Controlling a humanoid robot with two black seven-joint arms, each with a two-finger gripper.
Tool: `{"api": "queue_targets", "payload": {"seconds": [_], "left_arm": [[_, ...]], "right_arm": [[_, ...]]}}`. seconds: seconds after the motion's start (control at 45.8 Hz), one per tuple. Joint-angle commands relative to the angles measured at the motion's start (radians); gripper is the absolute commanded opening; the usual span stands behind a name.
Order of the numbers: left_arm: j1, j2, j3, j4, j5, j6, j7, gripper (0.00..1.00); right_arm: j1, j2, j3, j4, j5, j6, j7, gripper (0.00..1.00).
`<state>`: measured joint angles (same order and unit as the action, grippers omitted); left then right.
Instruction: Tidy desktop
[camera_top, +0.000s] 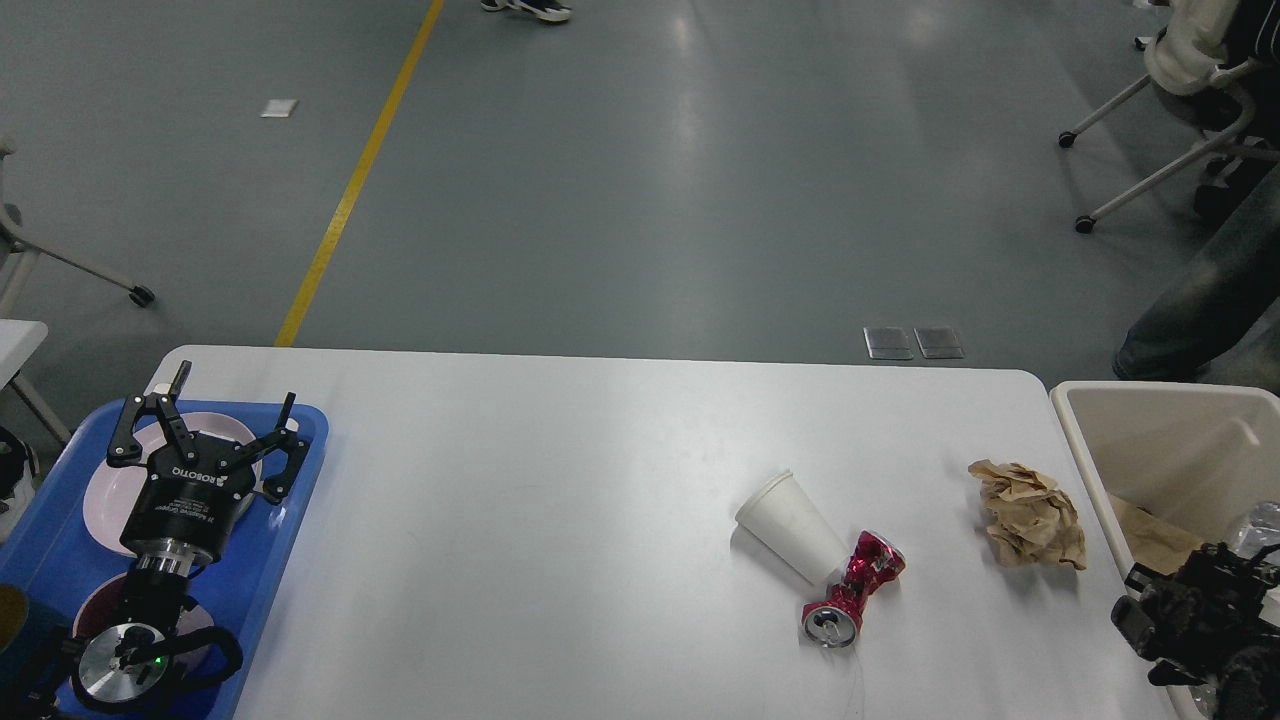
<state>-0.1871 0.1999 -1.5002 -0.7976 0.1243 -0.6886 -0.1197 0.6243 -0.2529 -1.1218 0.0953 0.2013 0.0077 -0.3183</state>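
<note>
White desktop (560, 520) – left end effector (228, 412) fingers spread, empty; right end effector (1185, 615) – grip unclear

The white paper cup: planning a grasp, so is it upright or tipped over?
Tipped over: the paper cup lies on its side on the desktop, touching the crushed red can.

White rectangular desktop (560, 520) with rounded corners, smooth and glossy. Toward its right half, a white paper cup (790, 527) lying on its side, open mouth pointing up and left. Touching the cup's base on the right, a crushed red can (850, 592), silver top facing the near edge. Further right of the cup, well apart from it, a crumpled ball of brown paper (1028, 514). Far to the cup's left, at the desktop's left edge, a blue tray (290, 500).
</note>
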Motion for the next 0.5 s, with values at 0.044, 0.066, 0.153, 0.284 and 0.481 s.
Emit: {"api": "queue_targets", "payload": {"seconds": [0.044, 0.066, 0.153, 0.284, 0.481], "left_arm": [[0.000, 0.000, 0.000, 0.000, 0.000, 0.000, -0.001, 0.97], [0.000, 0.000, 0.000, 0.000, 0.000, 0.000, 0.000, 0.97], [0.000, 0.001, 0.000, 0.000, 0.000, 0.000, 0.000, 0.97], [0.000, 0.001, 0.000, 0.000, 0.000, 0.000, 0.000, 0.97], [0.000, 0.000, 0.000, 0.000, 0.000, 0.000, 0.000, 0.97]], "right_arm": [[0.009, 0.000, -0.001, 0.001, 0.000, 0.001, 0.002, 0.94], [0.011, -0.002, -0.001, 0.000, 0.000, 0.000, 0.002, 1.00], [0.011, 0.000, 0.000, 0.001, 0.000, 0.000, 0.002, 1.00], [0.014, -0.005, 0.002, 0.006, 0.000, 0.001, 0.002, 1.00], [0.087, -0.051, 0.016, 0.037, 0.001, 0.027, 0.007, 1.00]]}}
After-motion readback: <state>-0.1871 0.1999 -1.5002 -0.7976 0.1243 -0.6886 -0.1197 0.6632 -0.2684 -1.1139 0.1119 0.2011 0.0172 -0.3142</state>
